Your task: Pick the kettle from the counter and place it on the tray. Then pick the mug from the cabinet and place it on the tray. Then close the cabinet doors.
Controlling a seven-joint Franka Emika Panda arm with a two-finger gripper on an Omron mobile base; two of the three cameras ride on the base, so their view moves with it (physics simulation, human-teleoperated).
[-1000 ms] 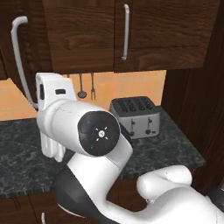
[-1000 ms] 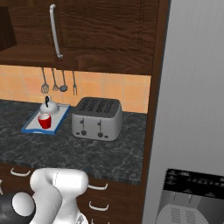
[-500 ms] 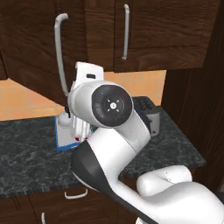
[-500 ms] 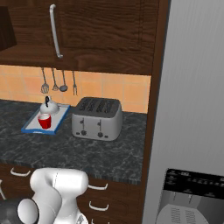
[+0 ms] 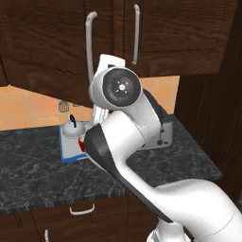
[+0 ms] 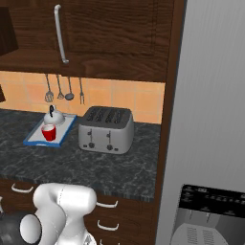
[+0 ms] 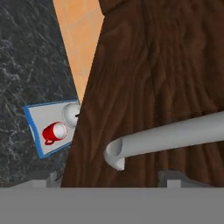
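Note:
The blue-rimmed tray point(image 6: 63, 129) lies on the dark counter point(image 6: 115, 165) left of the toaster. On it stand the white kettle point(image 6: 52, 116) and the red mug point(image 6: 48, 132); the hand view also has the tray point(image 7: 37, 118), the mug point(image 7: 54, 132) and the kettle point(image 7: 70, 113) far below. The left cabinet door point(image 5: 42, 61) hangs ajar, with its silver bar handle point(image 5: 90, 47) beside my raised hand. The right cabinet door point(image 5: 184, 38) is shut. My gripper point(image 7: 111, 179) is open, its fingers wide apart on either side of the handle's point(image 7: 166, 139) end.
A boxy silver toaster point(image 6: 105, 129) stands right of the tray, and my arm point(image 5: 123, 142) hides most of it in the left base view. Utensils point(image 6: 60, 88) hang on the orange tiled wall. A tall grey fridge point(image 6: 210, 119) closes off the right side. Drawers with white handles point(image 5: 82, 209) sit under the counter.
The left cabinet door has swung rightward toward the closed one, and my arm and hand have moved right and up along with its handle. Tray, kettle and mug have stayed put.

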